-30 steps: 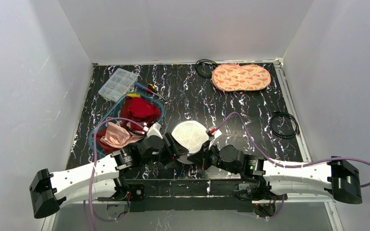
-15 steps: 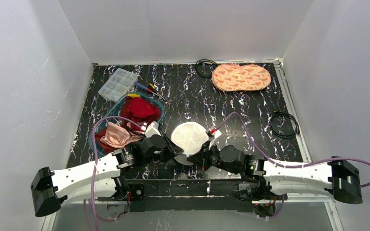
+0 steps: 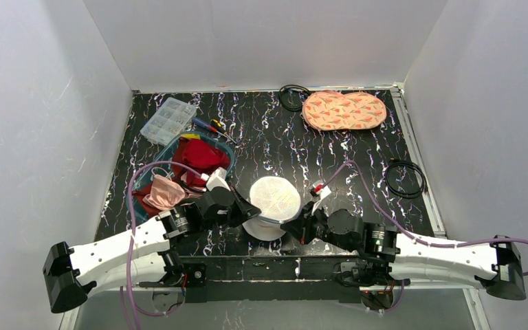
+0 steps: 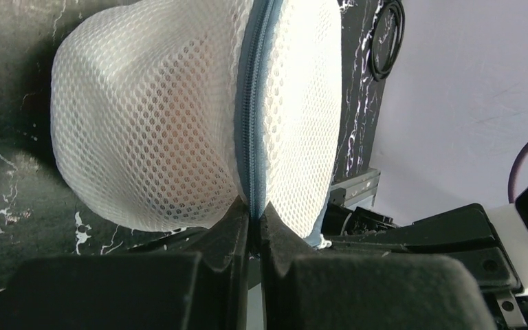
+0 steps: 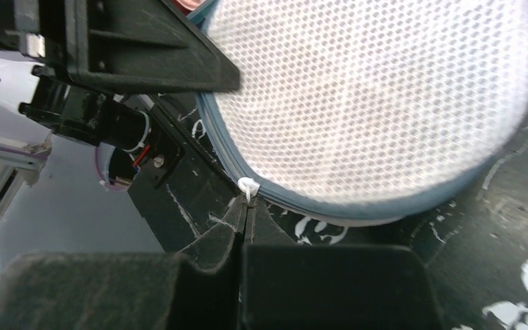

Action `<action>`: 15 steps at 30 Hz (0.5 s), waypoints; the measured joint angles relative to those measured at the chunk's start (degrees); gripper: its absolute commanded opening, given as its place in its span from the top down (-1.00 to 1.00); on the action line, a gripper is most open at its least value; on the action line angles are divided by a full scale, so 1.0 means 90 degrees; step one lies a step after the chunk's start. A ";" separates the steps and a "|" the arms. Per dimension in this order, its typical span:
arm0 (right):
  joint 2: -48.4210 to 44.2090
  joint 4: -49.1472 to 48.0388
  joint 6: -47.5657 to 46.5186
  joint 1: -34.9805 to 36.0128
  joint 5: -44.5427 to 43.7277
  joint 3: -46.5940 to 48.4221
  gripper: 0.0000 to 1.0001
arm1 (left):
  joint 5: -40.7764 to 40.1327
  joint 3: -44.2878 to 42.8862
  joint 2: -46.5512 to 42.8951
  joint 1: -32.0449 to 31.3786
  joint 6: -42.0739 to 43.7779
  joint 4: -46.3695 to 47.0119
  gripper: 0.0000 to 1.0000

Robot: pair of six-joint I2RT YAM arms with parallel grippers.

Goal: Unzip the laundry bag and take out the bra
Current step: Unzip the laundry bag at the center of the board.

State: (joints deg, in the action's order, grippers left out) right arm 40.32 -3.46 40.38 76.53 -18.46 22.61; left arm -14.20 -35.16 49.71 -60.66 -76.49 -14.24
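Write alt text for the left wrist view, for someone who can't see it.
The left end effector is shut on the blue-grey zipper trim of the laundry bag, a white mesh drum seen against the black marbled table. Something pinkish shows faintly through the mesh; a coiled black cable lies beyond.

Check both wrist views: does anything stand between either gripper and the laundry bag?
Nothing visible does. The left gripper is shut directly on the laundry bag at its blue-grey zipper trim. The right gripper is shut on the white zipper pull at the bag's rim. Both are already in contact.
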 measured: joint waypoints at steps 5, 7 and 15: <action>-0.0566 0.0828 -0.0095 0.0000 -0.0289 0.0007 0.97 | 0.0840 -0.0194 0.0221 0.0597 0.0651 0.0214 1.00; -0.0702 0.1078 -0.0163 0.0000 -0.0403 0.0017 0.97 | 0.1396 -0.0245 0.0430 0.0974 0.0954 0.0447 1.00; -0.0831 0.1511 -0.0204 0.0000 -0.0644 -0.0005 0.97 | 0.3106 -0.0413 0.1783 0.1904 0.1943 0.1392 0.94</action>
State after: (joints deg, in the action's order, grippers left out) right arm 32.84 10.13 38.54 76.53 -24.25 22.57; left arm 13.76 -38.87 65.76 -43.53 -59.00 -1.72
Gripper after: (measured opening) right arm 0.031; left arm 0.031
